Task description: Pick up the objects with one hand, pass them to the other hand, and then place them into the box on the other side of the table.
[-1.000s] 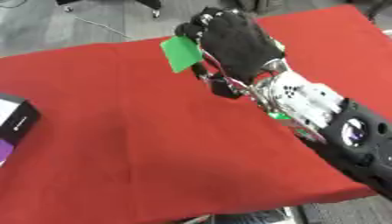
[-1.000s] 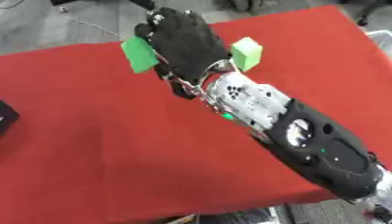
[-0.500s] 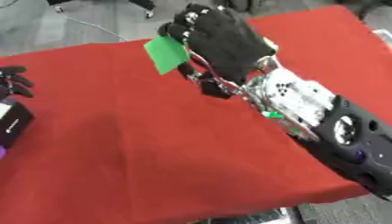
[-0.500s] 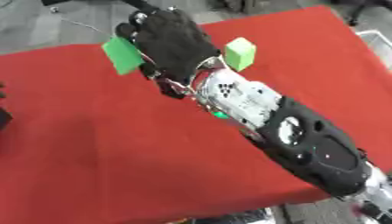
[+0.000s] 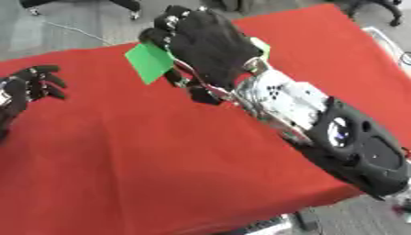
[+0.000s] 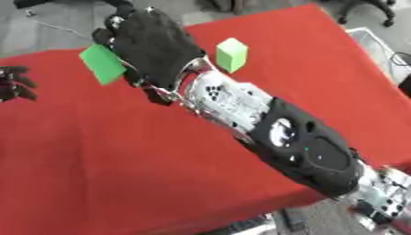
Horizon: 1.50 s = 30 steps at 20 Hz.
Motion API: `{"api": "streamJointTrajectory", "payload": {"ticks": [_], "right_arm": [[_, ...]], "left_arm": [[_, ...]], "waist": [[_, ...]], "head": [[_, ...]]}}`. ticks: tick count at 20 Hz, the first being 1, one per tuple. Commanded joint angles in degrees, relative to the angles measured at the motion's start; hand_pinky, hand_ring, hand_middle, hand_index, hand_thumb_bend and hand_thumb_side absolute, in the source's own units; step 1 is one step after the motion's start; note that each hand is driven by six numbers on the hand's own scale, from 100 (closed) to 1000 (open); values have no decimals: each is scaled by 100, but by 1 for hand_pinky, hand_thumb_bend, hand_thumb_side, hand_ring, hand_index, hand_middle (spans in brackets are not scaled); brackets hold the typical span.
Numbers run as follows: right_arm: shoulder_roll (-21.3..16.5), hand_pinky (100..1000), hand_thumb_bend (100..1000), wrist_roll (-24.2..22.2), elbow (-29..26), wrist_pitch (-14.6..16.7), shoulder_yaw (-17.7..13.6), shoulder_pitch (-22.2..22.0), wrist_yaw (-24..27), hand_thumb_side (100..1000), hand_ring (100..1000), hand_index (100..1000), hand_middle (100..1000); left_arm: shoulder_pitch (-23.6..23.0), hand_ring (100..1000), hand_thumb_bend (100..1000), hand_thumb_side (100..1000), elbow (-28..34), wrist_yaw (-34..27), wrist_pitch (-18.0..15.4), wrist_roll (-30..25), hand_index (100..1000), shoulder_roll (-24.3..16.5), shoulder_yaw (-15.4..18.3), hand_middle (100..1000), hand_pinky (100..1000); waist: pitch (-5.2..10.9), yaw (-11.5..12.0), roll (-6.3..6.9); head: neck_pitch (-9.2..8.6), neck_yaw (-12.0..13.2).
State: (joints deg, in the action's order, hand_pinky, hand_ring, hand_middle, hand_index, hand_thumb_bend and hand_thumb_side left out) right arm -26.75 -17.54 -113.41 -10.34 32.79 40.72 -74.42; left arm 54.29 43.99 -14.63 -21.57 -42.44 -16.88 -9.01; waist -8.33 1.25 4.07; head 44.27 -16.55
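Red cloth covers the desk (image 5: 120, 160), above which the right hand (image 5: 210, 43) pinches a green card (image 5: 149, 62) in its fingers, offering it toward the open-fingered left hand (image 5: 32, 85) at mid-left for handover.

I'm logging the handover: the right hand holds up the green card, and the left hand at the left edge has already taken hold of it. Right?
Not quite. The right hand does hold the green card, but the left hand at the left edge hasn't taken it: its fingers hold nothing and it sits well apart from the card. The left eye view shows the gap.
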Motion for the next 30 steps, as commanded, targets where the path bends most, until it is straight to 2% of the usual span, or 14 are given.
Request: {"api": "streamJointTrajectory", "payload": {"ticks": [1,9,13,17,23,30], "right_arm": [[40,100,247,-1,-118,55,-17,149,20,100,720,549,524],[138,100,249,-44,-118,196,-13,289,57,100,722,551,525],[177,100,245,-39,-118,238,-18,312,62,100,721,550,525],[190,100,241,-38,-118,284,-33,337,56,100,722,550,525],[209,100,239,-43,-118,340,-50,355,58,100,723,552,526],[202,100,233,-46,-118,316,-43,333,27,100,723,552,526]], "left_arm": [[252,622,771,817,285,-74,-636,-953,901,236,61,666,775],[392,622,770,809,770,-179,-29,-953,896,888,-29,664,777],[388,610,712,757,1087,-337,312,-953,888,1091,-134,643,776],[363,602,679,732,1448,-563,638,-953,874,1203,-348,628,774],[326,571,596,683,1755,-774,1155,-953,849,1281,-432,587,770],[294,515,562,648,2029,-965,1424,-953,802,1249,-618,517,761]], "waist": [[53,-44,-31],[21,-194,-25],[13,-227,-15],[14,-236,-14],[18,-242,-15],[10,-240,-10]], "head": [[-15,-29],[-15,-7],[-15,-23],[-15,-12],[-15,90],[-15,68]]}}
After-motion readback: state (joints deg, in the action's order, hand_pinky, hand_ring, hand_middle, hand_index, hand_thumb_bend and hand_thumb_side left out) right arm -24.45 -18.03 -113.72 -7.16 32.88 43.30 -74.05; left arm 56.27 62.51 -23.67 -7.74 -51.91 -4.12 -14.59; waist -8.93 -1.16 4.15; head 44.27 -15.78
